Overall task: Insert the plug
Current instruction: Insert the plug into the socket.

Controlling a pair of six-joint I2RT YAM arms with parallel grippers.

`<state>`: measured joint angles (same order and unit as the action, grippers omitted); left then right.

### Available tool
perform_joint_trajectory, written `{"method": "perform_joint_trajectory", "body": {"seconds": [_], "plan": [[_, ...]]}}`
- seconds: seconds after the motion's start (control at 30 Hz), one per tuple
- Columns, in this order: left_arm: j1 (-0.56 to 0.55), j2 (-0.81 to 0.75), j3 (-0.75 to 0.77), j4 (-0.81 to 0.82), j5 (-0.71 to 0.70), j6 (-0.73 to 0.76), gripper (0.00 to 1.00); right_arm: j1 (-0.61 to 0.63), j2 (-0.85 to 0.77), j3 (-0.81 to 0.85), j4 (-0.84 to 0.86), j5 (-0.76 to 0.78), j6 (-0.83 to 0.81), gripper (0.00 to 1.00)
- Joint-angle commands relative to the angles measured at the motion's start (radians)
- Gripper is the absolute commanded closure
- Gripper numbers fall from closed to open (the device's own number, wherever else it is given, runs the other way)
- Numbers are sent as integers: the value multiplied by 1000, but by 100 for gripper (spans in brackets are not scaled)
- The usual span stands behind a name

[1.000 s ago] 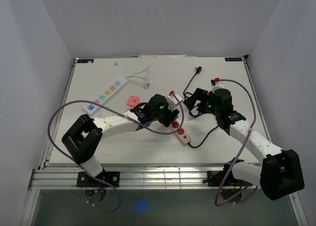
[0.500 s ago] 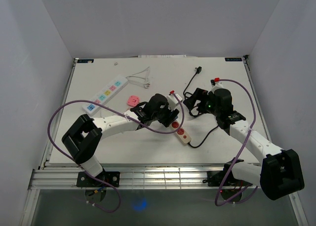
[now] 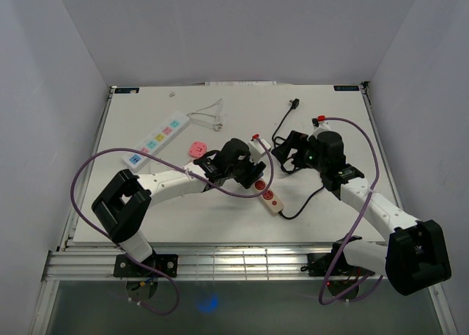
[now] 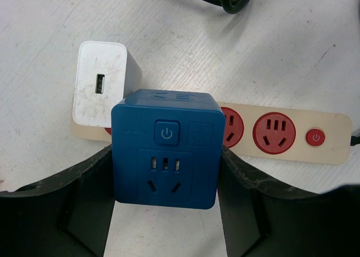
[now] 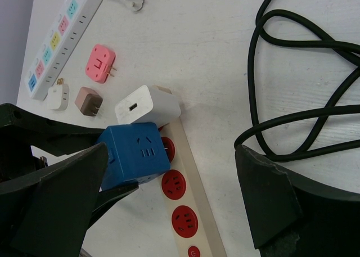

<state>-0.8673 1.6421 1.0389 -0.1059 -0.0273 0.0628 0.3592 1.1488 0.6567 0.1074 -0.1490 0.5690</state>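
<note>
From the top camera you see the whole table (image 3: 183, 207), with your left arm (image 3: 172, 181) and right arm (image 3: 374, 207) meeting over its middle, but they hide the small things there. You can still pick out the long white strip (image 3: 157, 138) with coloured sockets by the left edge. You can also see the beige strip (image 3: 267, 192) in the middle, pointing toward the near edge, and the pink plug (image 3: 198, 149) between the two strips.

Your right wrist camera shows more. There is the black cable (image 5: 251, 71) looped toward the right edge and the white charger (image 5: 147, 106) on the far end of the beige strip. A brown plug (image 5: 88, 101) and a little white plug (image 5: 56, 95) lie side by side near the end of the long white strip. Only your left wrist camera shows the face of the blue cube plug (image 4: 164, 150), with its power button and its own socket.

Since a second ago almost nothing has changed: both arms and all the things sit in the same spots.

Your left gripper (image 4: 164, 181) holds the blue cube plug, one finger pressed on each side. The cube is over the beige strip, right beside the white charger, and red sockets and a red button show past it toward the near end. You cannot tell if its pins are in. Your right gripper (image 5: 169, 201) is spread wide above the table, with the beige strip and the cube below it
</note>
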Motion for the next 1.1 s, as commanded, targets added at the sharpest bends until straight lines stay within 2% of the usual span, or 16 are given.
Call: {"method": "perform_joint_trajectory", "body": {"seconds": [0.0, 0.07, 0.1, 0.43, 0.73, 1.07], "plan": [[1, -16, 35, -23, -25, 0, 100, -6, 9, 0, 46, -20, -1, 1], [1, -4, 44, -35, -29, 3, 100, -5, 12, 0, 51, -26, 0, 0], [1, -1, 49, -38, -29, 3, 100, -6, 15, -2, 55, -34, 0, 4], [1, 15, 69, -74, -48, 9, 100, -6, 40, -15, 98, -87, 8, 16], [1, 12, 79, -97, -71, 34, 100, -5, 46, -29, 129, -129, 14, 36], [2, 18, 78, -95, -82, 66, 100, -6, 78, -49, 192, -201, 28, 50]]}}
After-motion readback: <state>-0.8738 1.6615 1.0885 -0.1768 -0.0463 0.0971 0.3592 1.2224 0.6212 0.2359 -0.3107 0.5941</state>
